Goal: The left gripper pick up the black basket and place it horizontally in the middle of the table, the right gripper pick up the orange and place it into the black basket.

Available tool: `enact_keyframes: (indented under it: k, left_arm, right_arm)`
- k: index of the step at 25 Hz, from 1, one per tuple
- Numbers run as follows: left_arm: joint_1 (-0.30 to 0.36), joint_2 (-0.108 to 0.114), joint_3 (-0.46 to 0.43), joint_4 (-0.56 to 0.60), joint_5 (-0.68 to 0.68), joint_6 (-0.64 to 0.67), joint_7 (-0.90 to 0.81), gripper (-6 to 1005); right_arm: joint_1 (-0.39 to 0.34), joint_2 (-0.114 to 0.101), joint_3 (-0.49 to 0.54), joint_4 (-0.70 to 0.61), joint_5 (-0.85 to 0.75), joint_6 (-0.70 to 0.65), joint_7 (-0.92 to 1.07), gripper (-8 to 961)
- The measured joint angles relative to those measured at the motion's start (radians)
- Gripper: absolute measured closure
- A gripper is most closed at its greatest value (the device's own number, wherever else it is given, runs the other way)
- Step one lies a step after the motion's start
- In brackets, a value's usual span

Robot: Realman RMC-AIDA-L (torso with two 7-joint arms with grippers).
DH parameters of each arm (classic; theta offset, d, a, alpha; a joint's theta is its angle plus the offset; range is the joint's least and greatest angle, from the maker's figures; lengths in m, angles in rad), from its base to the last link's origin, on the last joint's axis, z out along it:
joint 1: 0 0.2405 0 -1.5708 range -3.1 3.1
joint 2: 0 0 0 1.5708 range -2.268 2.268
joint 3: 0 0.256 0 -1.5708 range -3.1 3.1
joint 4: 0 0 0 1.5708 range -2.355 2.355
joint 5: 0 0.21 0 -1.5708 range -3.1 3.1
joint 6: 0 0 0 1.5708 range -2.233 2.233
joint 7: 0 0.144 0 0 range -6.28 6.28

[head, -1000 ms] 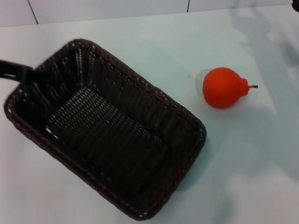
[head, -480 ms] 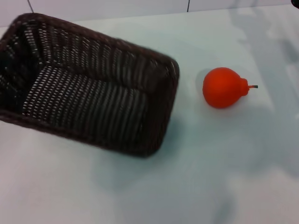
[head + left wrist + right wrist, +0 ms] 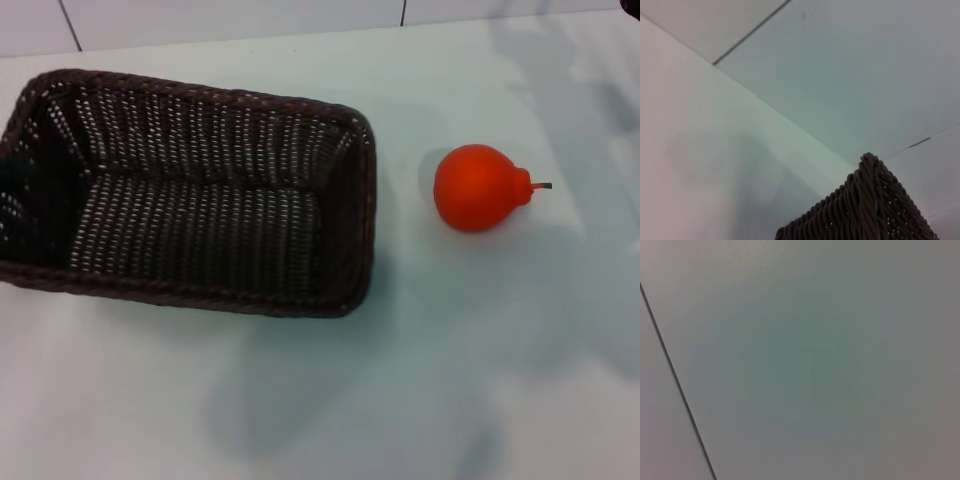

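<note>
The black basket (image 3: 200, 210) lies lengthwise across the left half of the head view. It hangs a little above the table (image 3: 450, 350), and its shadow falls on the table below and to its right. My left gripper holds the basket at its left end, where a dark patch hides the fingers at the picture's edge. A corner of the braided rim (image 3: 867, 200) shows close up in the left wrist view. The orange (image 3: 480, 188) rests on the table to the right of the basket, apart from it, stem pointing right. My right gripper is out of view.
A white tiled wall (image 3: 230, 20) runs along the table's far edge. The right wrist view shows only a plain pale surface with one dark seam (image 3: 675, 375).
The basket has swung from a diagonal lie to lengthwise across the view and moved up and to the left, off the table. The orange has not moved.
</note>
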Motion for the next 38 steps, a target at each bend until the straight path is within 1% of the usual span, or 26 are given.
enact_keyframes:
  k: [5,15,21,29,38]
  left_arm:
    - [0.035,-0.002,0.009,-0.102,-0.075,-0.034,0.024,765]
    - [0.050,-0.003,0.010,-0.218,-0.091,-0.083,0.096,733]
    - [0.059,-0.004,0.014,-0.241,-0.097,-0.094,0.117,714]
    - [0.086,-0.005,0.032,-0.270,-0.121,-0.083,0.154,689]
    - [0.118,-0.003,0.042,-0.320,-0.179,-0.073,0.151,661]
  right_arm:
    - [-0.005,0.000,0.000,0.000,0.000,0.000,0.003,357]
    - [-0.003,0.000,0.000,-0.001,0.000,0.012,-0.001,357]
    - [0.002,-0.002,0.000,-0.001,0.000,0.013,-0.001,357]
    - [0.011,-0.003,0.000,-0.003,0.000,0.015,-0.001,358]
    - [0.020,-0.003,-0.001,-0.003,0.000,0.015,-0.001,358]
